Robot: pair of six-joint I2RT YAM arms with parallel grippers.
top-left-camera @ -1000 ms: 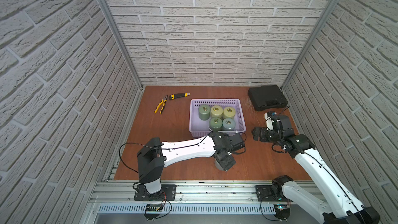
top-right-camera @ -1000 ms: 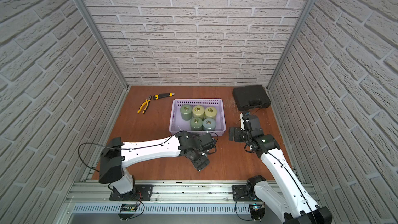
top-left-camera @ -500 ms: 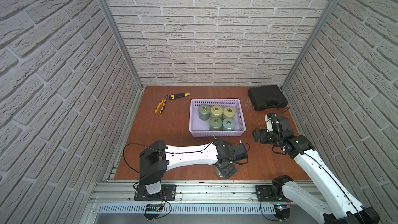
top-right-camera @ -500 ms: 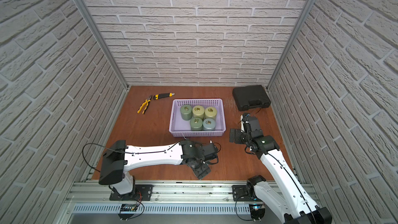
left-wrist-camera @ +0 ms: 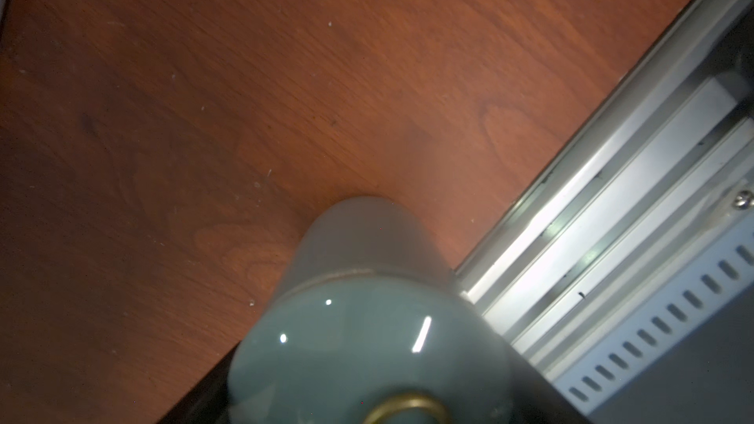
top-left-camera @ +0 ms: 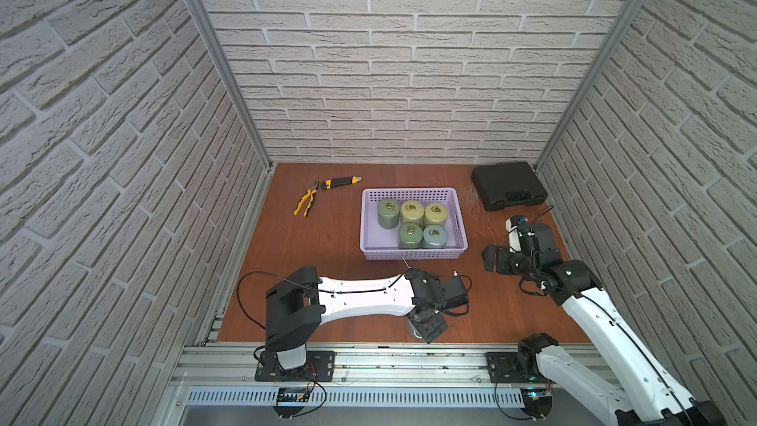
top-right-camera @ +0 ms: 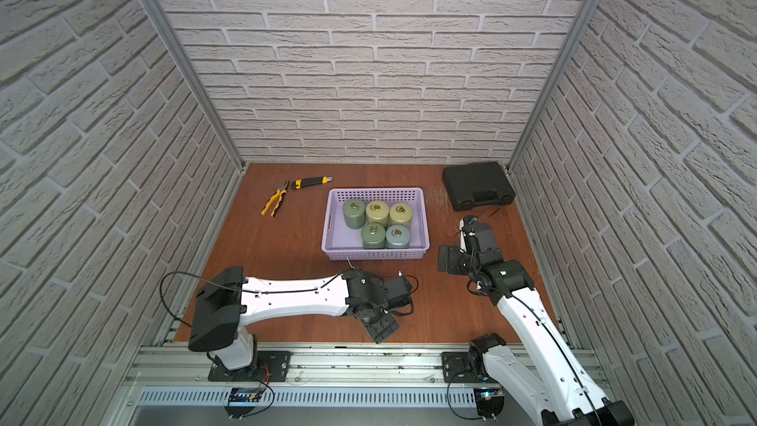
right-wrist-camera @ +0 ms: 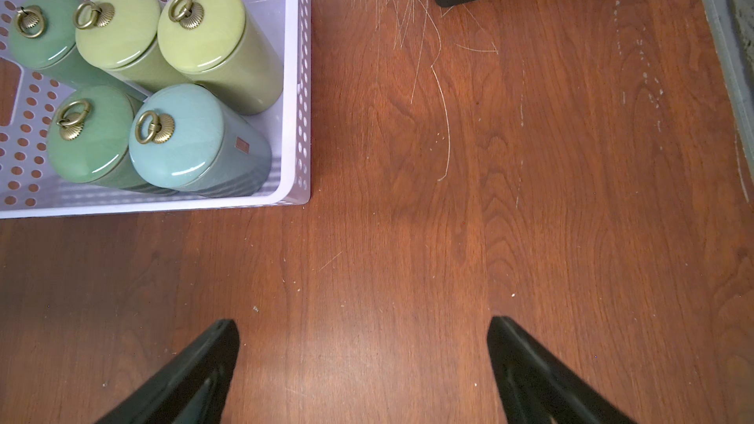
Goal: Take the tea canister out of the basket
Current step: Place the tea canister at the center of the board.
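- Moved since a second ago: left gripper (top-left-camera: 426, 327), only slightly, a little lower and nearer the front rail, already clear of the basket (top-left-camera: 413, 255).
- Fingers clamped either side of the tea canister (left-wrist-camera: 367, 320), lid end up. So already out of the basket, looks like. No telling if it's down on the table (top-left-camera: 327, 247) or just above it.
- Left to do, best guess: plant it and let go. Not much else.
- Canister itself: stubby cylinder with a grey-teal glaze, a glossy lid catching the lights and a brass-looking ring pull on top.
- Right gripper (right-wrist-camera: 362, 320) just beside the basket, on the black hard case (top-left-camera: 508, 190) side. Fingers spread wide with nothing in them, hanging over bare wood.
- Table: reddish wood grain, scuffed, with pale scratches between basket and case.
- Basket: lavender plastic, a shallow rectangle with round holes punched through the walls. Five canisters (top-left-camera: 411, 221) upright inside in greens, yellow-greens and one pale blue, all with the same ring lids. Free slot at the front corner away from the case.
- Behind the basket: yellow-handled pliers (top-left-camera: 305, 202) and utility knife (top-left-camera: 340, 182) off to one side, matte black case to the other.
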